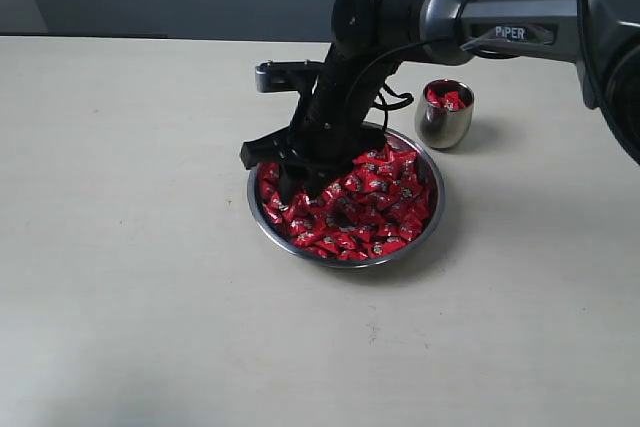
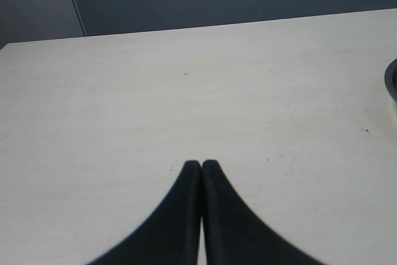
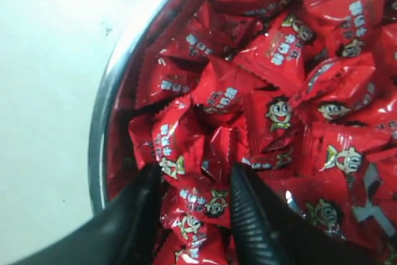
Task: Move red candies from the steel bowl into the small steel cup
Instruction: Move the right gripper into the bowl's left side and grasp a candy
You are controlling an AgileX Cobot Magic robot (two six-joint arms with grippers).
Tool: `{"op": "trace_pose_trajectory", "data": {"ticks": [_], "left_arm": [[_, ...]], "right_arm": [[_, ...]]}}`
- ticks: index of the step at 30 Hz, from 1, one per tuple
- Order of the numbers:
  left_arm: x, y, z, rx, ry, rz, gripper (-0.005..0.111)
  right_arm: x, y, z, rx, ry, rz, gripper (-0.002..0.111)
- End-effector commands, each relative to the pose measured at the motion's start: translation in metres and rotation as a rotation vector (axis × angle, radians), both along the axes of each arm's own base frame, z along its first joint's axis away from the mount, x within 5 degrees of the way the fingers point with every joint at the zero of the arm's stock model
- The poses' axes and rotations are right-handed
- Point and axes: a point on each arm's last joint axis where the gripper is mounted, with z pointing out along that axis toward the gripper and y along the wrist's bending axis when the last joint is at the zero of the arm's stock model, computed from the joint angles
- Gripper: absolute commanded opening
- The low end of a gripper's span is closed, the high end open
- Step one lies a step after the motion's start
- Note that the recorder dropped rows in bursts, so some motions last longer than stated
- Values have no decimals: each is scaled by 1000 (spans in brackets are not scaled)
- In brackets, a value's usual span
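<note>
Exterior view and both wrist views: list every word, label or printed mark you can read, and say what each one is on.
"PiPER": on the grey link of the right arm.
Red candies: each wrapper has white characters beside a cartoon face, too blurred to read.
Steel bowl and small steel cup: no text seen.
Left wrist view: no text.

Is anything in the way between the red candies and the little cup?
Nothing visible. The right gripper is down among the red candies, and only bare table lies between the steel bowl and the small steel cup, whose top is open.
</note>
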Motion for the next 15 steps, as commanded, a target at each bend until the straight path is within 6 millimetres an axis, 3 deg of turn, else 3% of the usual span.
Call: {"op": "trace_pose_trajectory", "data": {"ticks": [1, 15], "left_arm": [[0, 0, 4, 2, -21, 0, 0], [0, 0, 4, 2, -21, 0, 0]], "right_arm": [[-1, 0, -1, 0, -8, 3, 36], [0, 2, -1, 10, -12, -2, 36]]}}
